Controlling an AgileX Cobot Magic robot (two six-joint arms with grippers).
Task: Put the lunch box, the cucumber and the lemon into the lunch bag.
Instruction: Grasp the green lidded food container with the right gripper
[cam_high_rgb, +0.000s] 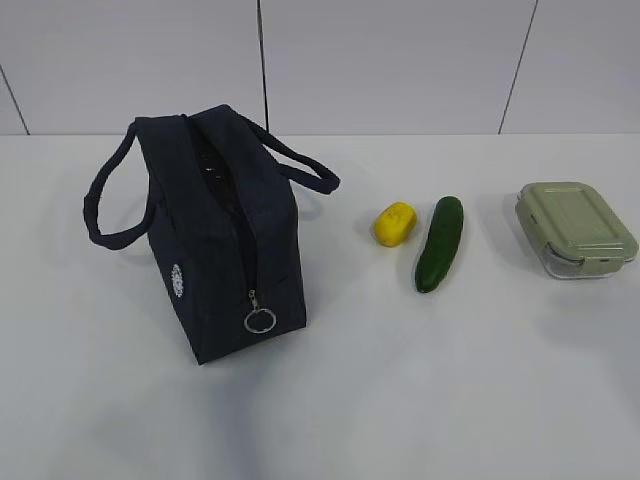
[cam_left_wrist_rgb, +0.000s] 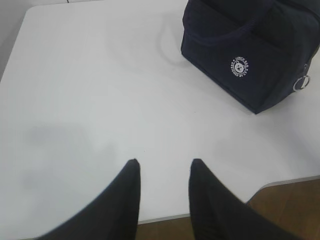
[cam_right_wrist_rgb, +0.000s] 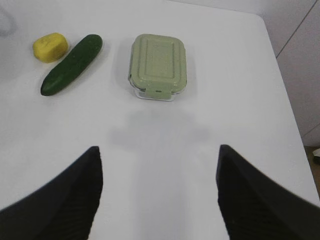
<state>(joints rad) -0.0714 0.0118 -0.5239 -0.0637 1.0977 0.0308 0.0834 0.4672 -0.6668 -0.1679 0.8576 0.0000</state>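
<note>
The navy lunch bag (cam_high_rgb: 215, 235) stands on the white table at the left, zipper partly open at the top, ring pull hanging at the front; it also shows in the left wrist view (cam_left_wrist_rgb: 250, 47). The yellow lemon (cam_high_rgb: 394, 223) lies beside the dark green cucumber (cam_high_rgb: 440, 243), with the sage-lidded lunch box (cam_high_rgb: 575, 228) further right. The right wrist view shows the lemon (cam_right_wrist_rgb: 50, 47), cucumber (cam_right_wrist_rgb: 71, 64) and lunch box (cam_right_wrist_rgb: 158, 65) ahead. My left gripper (cam_left_wrist_rgb: 163, 164) is open and empty, near the table's front edge. My right gripper (cam_right_wrist_rgb: 158, 150) is wide open and empty, short of the lunch box.
The table edge (cam_left_wrist_rgb: 285, 181) and brown floor show below the left gripper. The table's right edge (cam_right_wrist_rgb: 285, 90) runs beside the lunch box. A panelled grey wall (cam_high_rgb: 400, 60) stands behind the table. Neither arm shows in the exterior view.
</note>
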